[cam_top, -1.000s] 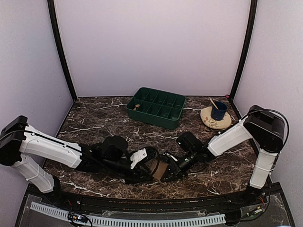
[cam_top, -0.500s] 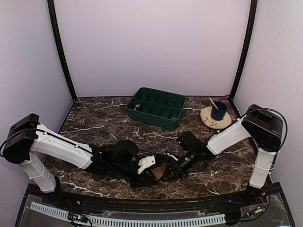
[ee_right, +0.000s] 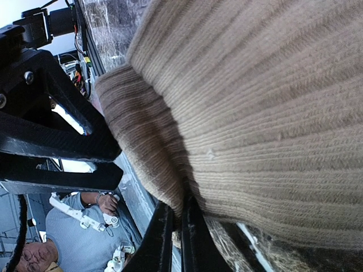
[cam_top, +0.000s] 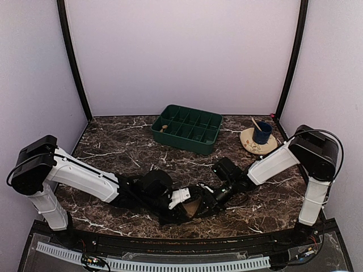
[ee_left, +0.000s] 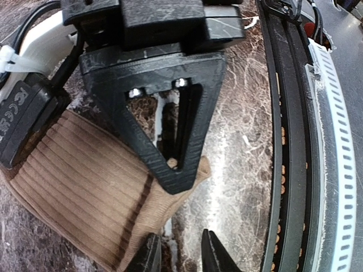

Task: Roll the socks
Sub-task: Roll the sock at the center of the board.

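- From above, the tan sock lies near the table's front edge, mostly hidden under both grippers
- Left wrist view: left gripper fingers stand apart over bare table, just beside the sock
- Right wrist view: right gripper fingers pinched together on the sock's edge

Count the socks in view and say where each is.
1. A tan ribbed sock lies on the marble table near its front edge, its corner pinched by the right fingers. A second may be hidden beneath it.
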